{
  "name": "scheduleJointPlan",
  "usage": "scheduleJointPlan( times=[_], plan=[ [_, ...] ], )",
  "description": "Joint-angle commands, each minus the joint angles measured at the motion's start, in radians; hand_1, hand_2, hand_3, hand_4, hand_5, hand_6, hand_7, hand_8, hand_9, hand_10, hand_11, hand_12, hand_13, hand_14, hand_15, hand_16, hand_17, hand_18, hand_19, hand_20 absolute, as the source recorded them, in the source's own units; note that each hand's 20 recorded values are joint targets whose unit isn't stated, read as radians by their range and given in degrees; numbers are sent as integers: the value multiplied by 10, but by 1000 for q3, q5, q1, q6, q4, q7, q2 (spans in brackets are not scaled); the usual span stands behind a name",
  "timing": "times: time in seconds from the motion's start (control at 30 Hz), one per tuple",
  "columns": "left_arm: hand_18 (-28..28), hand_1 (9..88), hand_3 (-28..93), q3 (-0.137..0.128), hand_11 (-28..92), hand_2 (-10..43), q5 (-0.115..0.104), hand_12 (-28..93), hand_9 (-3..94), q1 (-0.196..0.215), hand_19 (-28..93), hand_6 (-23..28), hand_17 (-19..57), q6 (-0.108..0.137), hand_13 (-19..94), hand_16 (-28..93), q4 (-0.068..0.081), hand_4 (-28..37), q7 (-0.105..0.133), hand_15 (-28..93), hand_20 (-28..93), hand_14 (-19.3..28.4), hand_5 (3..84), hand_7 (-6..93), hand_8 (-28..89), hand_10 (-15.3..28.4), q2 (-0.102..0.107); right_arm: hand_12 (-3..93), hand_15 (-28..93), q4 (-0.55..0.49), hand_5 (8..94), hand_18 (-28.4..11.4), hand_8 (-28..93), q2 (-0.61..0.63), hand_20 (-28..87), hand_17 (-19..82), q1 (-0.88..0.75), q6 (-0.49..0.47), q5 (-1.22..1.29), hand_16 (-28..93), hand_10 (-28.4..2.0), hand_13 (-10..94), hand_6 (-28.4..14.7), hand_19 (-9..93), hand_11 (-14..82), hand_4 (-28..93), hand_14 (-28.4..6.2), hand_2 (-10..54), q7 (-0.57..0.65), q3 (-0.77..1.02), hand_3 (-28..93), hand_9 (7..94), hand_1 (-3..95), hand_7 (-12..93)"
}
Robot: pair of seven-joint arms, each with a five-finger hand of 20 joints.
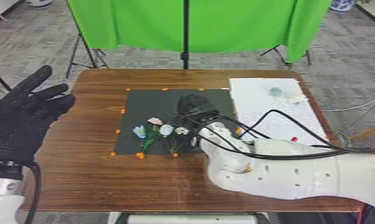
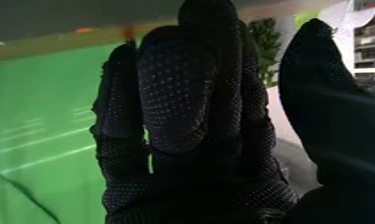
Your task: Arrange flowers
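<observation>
Over the upper right part of the black mat is my right hand [image 1: 196, 106]. In the right wrist view, my right hand [image 2: 192, 125] has its fingers mostly straight and the thumb apart from them; green leaves [image 2: 264, 45] show in the gap, and I cannot tell whether they touch the glove. Just left of that hand on the mat lie a pink flower [image 1: 155, 121], a blue flower [image 1: 139, 132], a pale blue-white flower [image 1: 167, 130] and a cream flower [image 1: 182, 131], stems toward the robot. My left hand [image 1: 25, 117] is open at the table's left edge.
The black mat [image 1: 135, 105] has orange markers around its edge. Beside it on the right is a white sheet [image 1: 254, 90] with a greyish item [image 1: 275, 91], a whitish item [image 1: 297, 99] and a small red spot [image 1: 294, 139]. Black cables loop over the right arm. A green cloth [image 1: 139, 25] hangs behind the table.
</observation>
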Motion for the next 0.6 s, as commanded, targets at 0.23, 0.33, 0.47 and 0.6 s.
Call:
scheduleJointPlan(
  times=[0.23,0.33,0.47,0.6],
  plan=[
    [263,236,784,-14,314,59,-5,128,342,48,615,80,-52,23,269,-115,-18,-218,8,619,274,284,333,166,-102,213,-17,163,604,10,544,-198,-110,226,12,443,29,-168,167,182,-154,800,-51,909,259,-245,-66,-76,96,288,762,766,322,129],
    [263,236,783,-9,315,60,-4,127,342,36,615,80,-52,21,269,-115,-14,-218,4,620,274,284,333,166,-102,213,-15,159,610,55,468,-196,-103,261,-24,459,50,-226,212,182,-168,792,-64,917,256,-236,-73,-75,121,301,755,743,310,100],
    [263,236,783,-8,316,62,-4,128,342,37,615,80,-52,20,269,-115,-16,-218,8,620,274,284,332,167,-103,213,-13,157,615,121,428,-196,-94,300,-70,465,70,-283,239,175,-174,790,-64,929,254,-233,-75,-72,154,293,746,736,309,88],
    [263,236,784,-2,316,62,-2,128,342,21,615,80,-52,13,268,-115,-9,-219,1,620,274,284,332,167,-103,213,-8,157,616,171,391,-197,-93,339,-83,469,77,-270,262,173,-175,791,-58,932,256,-234,-76,-71,174,269,744,735,308,82]
  ],
)
